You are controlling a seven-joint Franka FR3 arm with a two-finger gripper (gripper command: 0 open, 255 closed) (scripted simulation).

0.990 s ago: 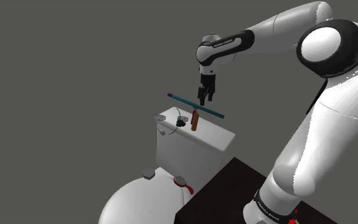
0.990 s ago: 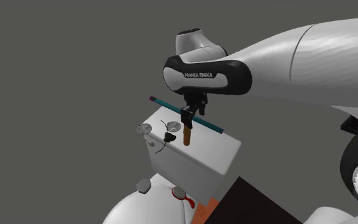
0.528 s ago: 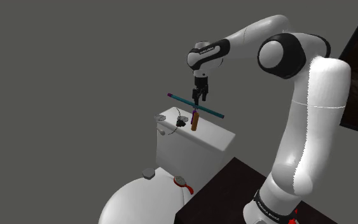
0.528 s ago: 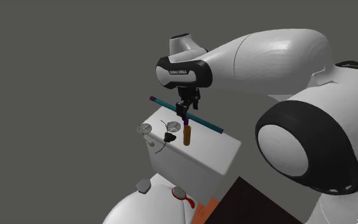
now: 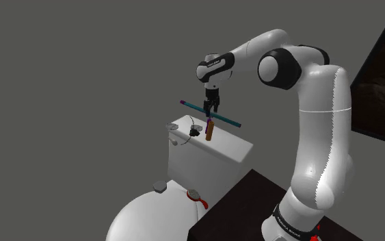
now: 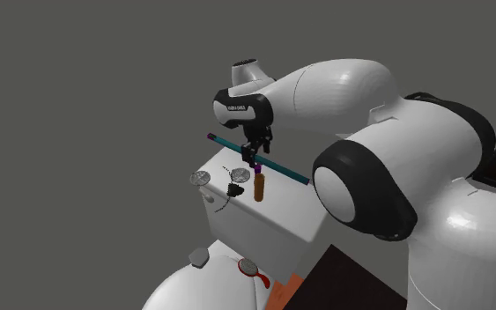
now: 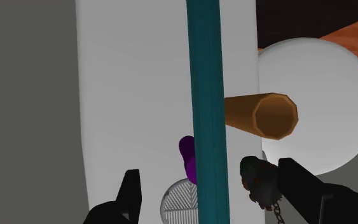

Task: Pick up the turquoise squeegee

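The all-black two-finger gripper point(image 7: 208, 173) hangs spread over the turquoise-bladed, purple-handled squeegee point(image 7: 206, 76). Its bar runs between the fingers, untouched, above the white toilet tank point(image 5: 204, 161). I reckon gripping and lifting remain.

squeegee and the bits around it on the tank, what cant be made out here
- Ends of the squeegee: wrist view, cut off by the picture's edges.
- The purple handle: wrist view, partly behind the blade; where it joins is hidden.
- The round grated disc: wrist view, half covered by the blade, cut by the edge.
- The dark chained object: shoulder view, too small to name.
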